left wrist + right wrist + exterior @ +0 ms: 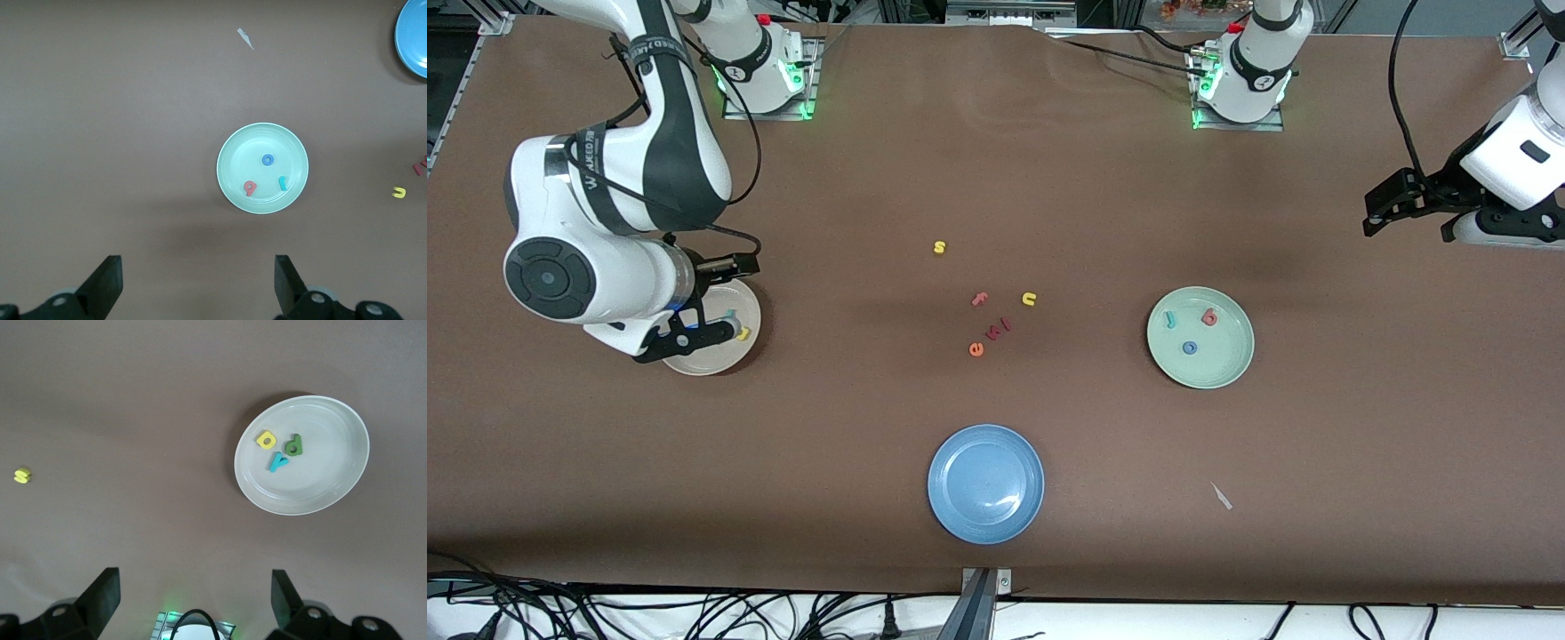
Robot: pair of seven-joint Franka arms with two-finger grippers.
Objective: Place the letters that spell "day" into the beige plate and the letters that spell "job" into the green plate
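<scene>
The beige plate sits at the right arm's end of the table, and the right wrist view shows all three letters of "day" lying in it: the yellow a, the green d and the teal-blue y, clustered together, the y at about five o'clock from the a. The green plate lies toward the left arm's end and carries the teal j at about ten o'clock, the salmon b at one o'clock and the blue o near its centre. Both words appear sorted, so the task looks complete.

The right gripper hangs over the beige plate with its jaws spread wide and nothing between them. The left gripper waits out at the table's edge, likewise wide and empty.

In the front view the right arm covers much of the beige plate, so only its wrist view confirms the letters there. Left over between the plates lie the yellow s, the salmon f, the yellow u, the orange e and some small red pieces too small to read. The blue plate holds nothing.
</scene>
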